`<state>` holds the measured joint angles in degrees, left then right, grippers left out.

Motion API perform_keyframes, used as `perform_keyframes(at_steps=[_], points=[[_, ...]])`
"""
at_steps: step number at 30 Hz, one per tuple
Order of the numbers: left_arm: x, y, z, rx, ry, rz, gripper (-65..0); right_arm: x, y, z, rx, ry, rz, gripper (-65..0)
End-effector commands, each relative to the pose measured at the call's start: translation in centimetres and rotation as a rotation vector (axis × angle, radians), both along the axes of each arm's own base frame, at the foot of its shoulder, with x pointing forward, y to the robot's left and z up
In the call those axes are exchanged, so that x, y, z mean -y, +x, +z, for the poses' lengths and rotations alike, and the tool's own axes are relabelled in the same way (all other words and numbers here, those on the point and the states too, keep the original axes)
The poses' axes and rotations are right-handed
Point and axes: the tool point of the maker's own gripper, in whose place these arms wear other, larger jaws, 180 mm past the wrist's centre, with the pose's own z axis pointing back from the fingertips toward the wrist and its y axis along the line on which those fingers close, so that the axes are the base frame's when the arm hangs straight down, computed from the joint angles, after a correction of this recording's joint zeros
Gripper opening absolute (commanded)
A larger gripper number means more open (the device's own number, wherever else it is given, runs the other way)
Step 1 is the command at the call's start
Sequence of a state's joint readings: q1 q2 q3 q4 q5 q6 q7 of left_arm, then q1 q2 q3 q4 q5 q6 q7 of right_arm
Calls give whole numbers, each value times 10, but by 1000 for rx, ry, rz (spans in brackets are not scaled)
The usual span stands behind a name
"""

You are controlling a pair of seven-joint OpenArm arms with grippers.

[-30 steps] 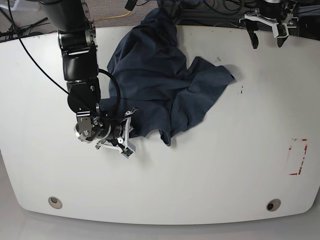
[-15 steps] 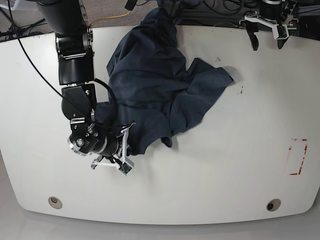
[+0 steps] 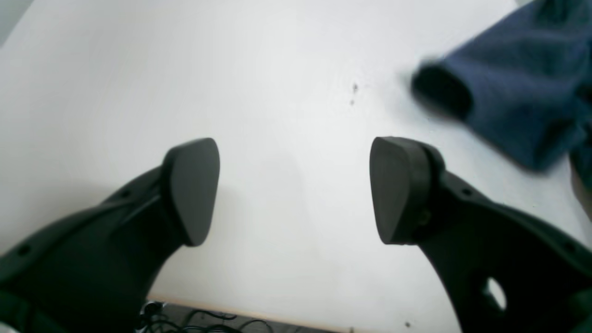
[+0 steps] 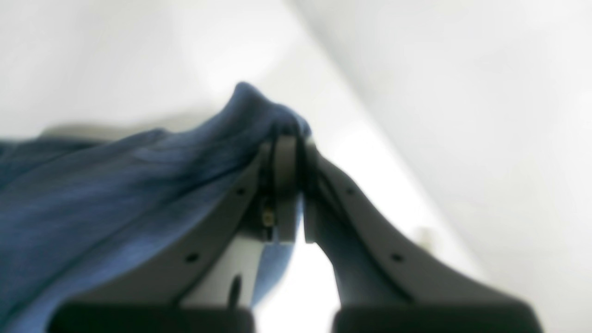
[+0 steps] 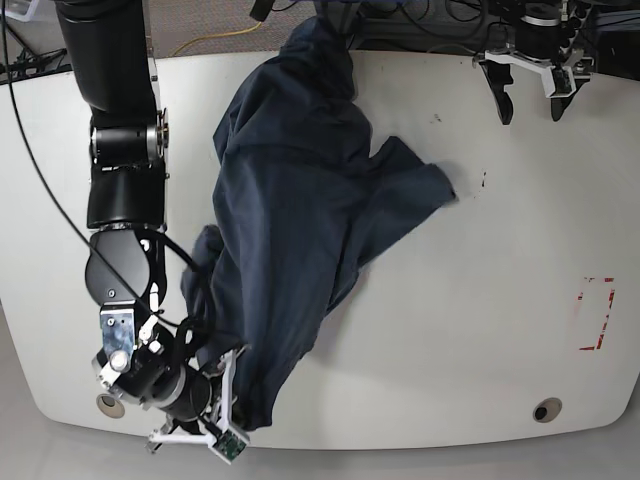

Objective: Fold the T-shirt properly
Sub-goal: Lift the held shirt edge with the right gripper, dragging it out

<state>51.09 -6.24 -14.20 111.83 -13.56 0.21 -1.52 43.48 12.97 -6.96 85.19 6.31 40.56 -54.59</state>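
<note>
Base view is showing the right end effector (image 5: 222, 420) clenched on an edge of the T-shirt (image 5: 290, 230), dragging it from mid-tabletop toward the near edge of the tabletop (image 5: 450, 330), so the crumpled cloth is stretching into a long strip. The left end effector (image 5: 531, 95) is hanging released at the far corner, holding nothing. The pull is likely spreading the shirt before any fold.

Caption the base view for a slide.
Right gripper pinches crumpled navy-blue cotton T-shirt near white table's front edge; left gripper open.
</note>
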Motion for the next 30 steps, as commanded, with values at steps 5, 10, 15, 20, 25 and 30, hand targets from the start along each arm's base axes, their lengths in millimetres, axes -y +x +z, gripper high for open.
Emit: perform_keyframes(at_steps=[5,10,15,20,25,30], points=[[4,13,16,55,24,-62,-175,1,20,132,266,14,-1,-650],[20,21,16,62,10,-134,-175,8,19,203,376,-12,-34,-650],[38,40,22,112,-20,-175,-174,2,11,256,468,-45,-32,-650],[58,62,21,113,-56,-218,-174,-13,8,264,488,-111,-2,-650],[72,87,23,105,-76,-244,-174,-21,9,259,483,-141,14,-650],[99,116,33,128,-102,-307,-172,-24,9,259,483,-141,19,-650]])
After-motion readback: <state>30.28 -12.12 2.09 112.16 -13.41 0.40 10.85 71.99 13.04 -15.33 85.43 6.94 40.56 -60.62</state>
